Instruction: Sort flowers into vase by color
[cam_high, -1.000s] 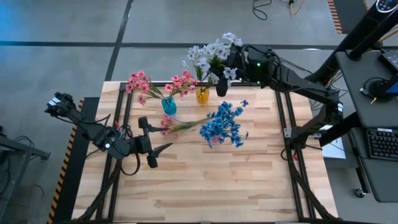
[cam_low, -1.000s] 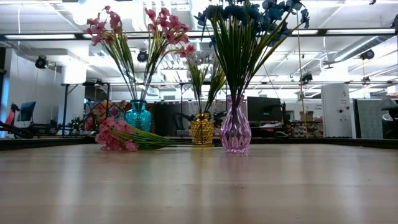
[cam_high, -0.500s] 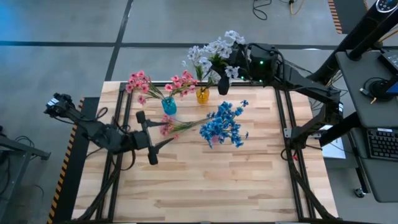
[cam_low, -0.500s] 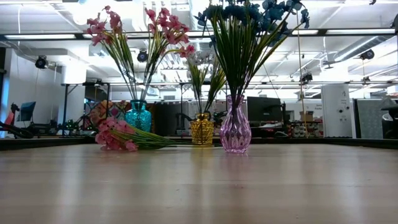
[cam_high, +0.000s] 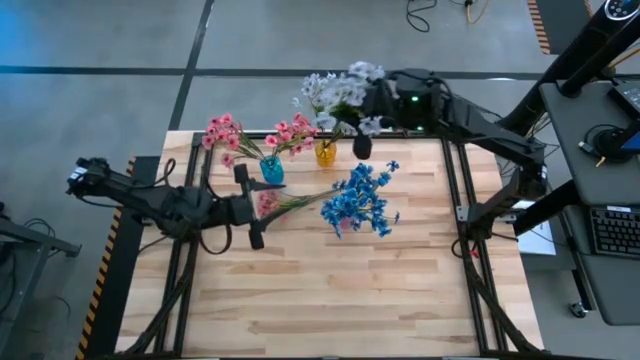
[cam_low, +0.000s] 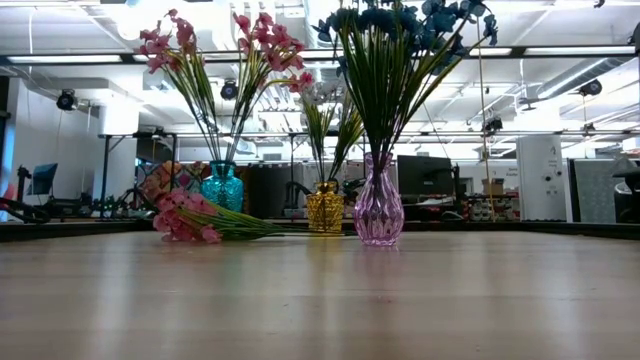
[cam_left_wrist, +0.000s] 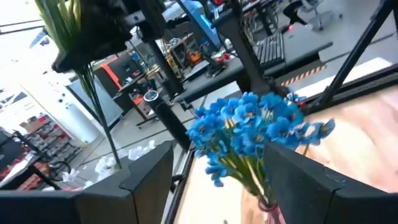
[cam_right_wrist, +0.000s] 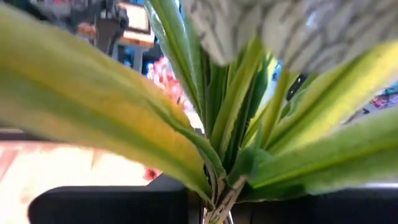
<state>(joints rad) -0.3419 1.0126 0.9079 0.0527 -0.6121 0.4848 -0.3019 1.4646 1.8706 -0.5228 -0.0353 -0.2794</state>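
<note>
My right gripper (cam_high: 361, 140) is raised over the table's far edge beside the yellow vase (cam_high: 325, 153) and is shut on a white flower spray (cam_high: 340, 88). More green stems rise from that vase (cam_low: 325, 207). Pink flowers (cam_high: 255, 140) stand in the teal vase (cam_high: 271, 170), and blue flowers (cam_high: 360, 200) in the pink glass vase (cam_low: 378, 213). One pink spray (cam_high: 285, 200) lies flat on the table. My left gripper (cam_high: 250, 207) is open and raised beside that spray's bloom end, its fingers pointing toward the blue flowers (cam_left_wrist: 249, 130). My right gripper pinches the white spray's bundled green stems (cam_right_wrist: 219, 198) between its two fingers, just below where the leaves fan out. The fingers come in roughly level from the table's right. Blooms and leaves spread out beyond the fingers. Where the stem's lower end sits cannot be seen.
The three vases stand in a row along the far middle of the wooden table (cam_high: 330, 290). Black frame rails (cam_high: 455, 200) run along its left and right sides. A desk with a keyboard (cam_high: 610, 230) stands off the right edge.
My left gripper has gone toward the table's far and right side, closing on the lying pink spray's blooms, and has turned so that its fingers point more to the right. My right gripper has rolled a little in place, and the white blooms have shifted with it.
</note>
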